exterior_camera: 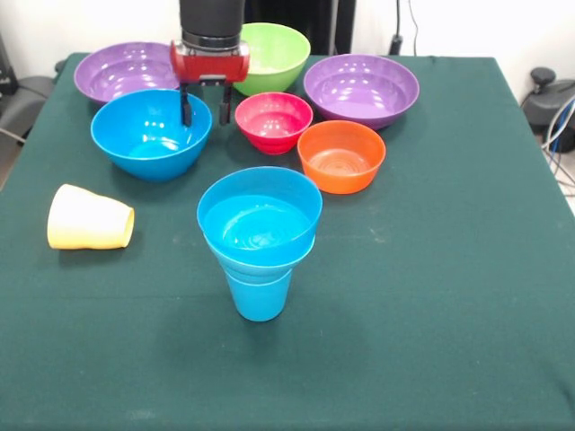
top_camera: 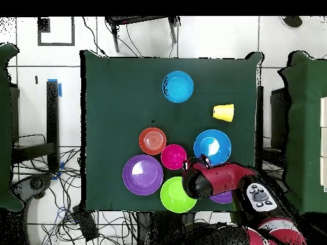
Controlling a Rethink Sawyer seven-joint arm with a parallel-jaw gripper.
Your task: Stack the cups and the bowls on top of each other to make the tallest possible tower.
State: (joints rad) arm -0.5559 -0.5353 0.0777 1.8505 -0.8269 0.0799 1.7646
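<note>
The tower (exterior_camera: 259, 235) stands at the front middle: a blue tapered cup with two blue bowls nested in its mouth. It shows from above in the overhead view (top_camera: 177, 86). A pale yellow cup (exterior_camera: 89, 218) lies on its side at the left (top_camera: 223, 113). My gripper (exterior_camera: 206, 106) is open and empty, with its fingers over the right rim of a large blue bowl (exterior_camera: 150, 133), between it and the pink-red bowl (exterior_camera: 273, 120). An orange bowl (exterior_camera: 341, 155), two purple bowls (exterior_camera: 361, 88) (exterior_camera: 121, 71) and a lime green bowl (exterior_camera: 272, 57) stand around.
The table is covered with a dark green cloth (exterior_camera: 431, 296). In the overhead view the arm (top_camera: 214, 178) hides most of one purple bowl. Cables and chairs lie around the table.
</note>
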